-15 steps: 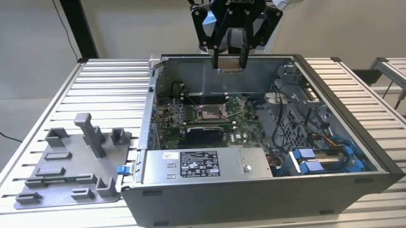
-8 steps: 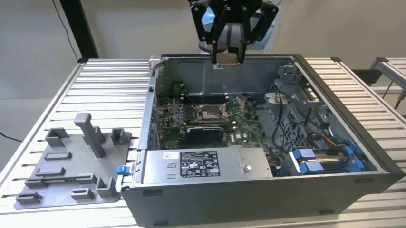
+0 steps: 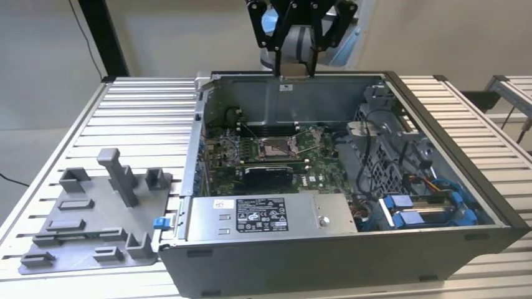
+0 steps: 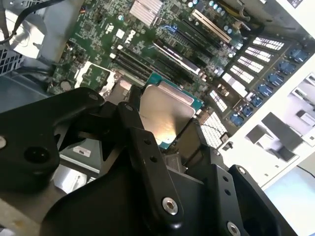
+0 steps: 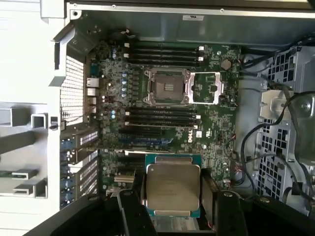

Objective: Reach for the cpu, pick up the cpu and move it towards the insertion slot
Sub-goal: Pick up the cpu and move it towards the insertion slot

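Between the fingers (image 5: 207, 194) of the gripper (image 5: 172, 197) the cpu (image 5: 172, 189) sits clamped flat

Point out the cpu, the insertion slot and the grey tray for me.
cpu (image 5: 173, 189): first wrist view, middle of its silvery top.
insertion slot (image 5: 166, 87): first wrist view, brownish centre inside the metal frame.
grey tray (image 3: 112, 218): exterior view, bare flat base.

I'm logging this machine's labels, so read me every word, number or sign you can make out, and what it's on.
No text is legible.
The white label on the power-supply box: print too small.
The small sticker on that box: blurred.
The tag on the case's back wall: blurred.
The cpu top: no print shows.
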Controlling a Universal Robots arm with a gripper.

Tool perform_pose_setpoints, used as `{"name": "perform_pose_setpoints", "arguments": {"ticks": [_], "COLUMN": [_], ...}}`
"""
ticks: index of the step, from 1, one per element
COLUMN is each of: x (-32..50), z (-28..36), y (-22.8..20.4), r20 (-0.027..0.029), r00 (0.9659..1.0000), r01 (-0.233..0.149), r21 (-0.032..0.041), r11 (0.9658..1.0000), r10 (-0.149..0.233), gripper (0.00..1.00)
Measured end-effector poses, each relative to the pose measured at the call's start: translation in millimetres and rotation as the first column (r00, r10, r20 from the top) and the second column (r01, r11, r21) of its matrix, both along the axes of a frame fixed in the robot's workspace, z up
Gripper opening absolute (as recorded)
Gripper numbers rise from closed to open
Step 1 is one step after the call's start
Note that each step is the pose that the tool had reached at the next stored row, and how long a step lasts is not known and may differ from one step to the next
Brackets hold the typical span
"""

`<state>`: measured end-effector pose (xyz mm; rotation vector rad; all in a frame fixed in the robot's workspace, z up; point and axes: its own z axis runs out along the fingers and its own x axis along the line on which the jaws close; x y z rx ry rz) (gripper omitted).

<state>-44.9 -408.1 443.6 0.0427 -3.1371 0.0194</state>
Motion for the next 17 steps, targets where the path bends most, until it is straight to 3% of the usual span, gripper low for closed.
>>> {"name": "perform_pose_setpoints", "arguments": {"ticks": [7,17], "x": [-11.2,-19.5], "z": [-2.5,-5.4], "y": [12.0,23.9], "r20": [0.0014,0.0022], "r00": [1.0,1.0], "r01": [0.0,0.0], "r21": [0.0001,-0.0001], "r11": [1.0,1.0], "r10": [0.0,0.0], "gripper": [0.0,0.0]}}
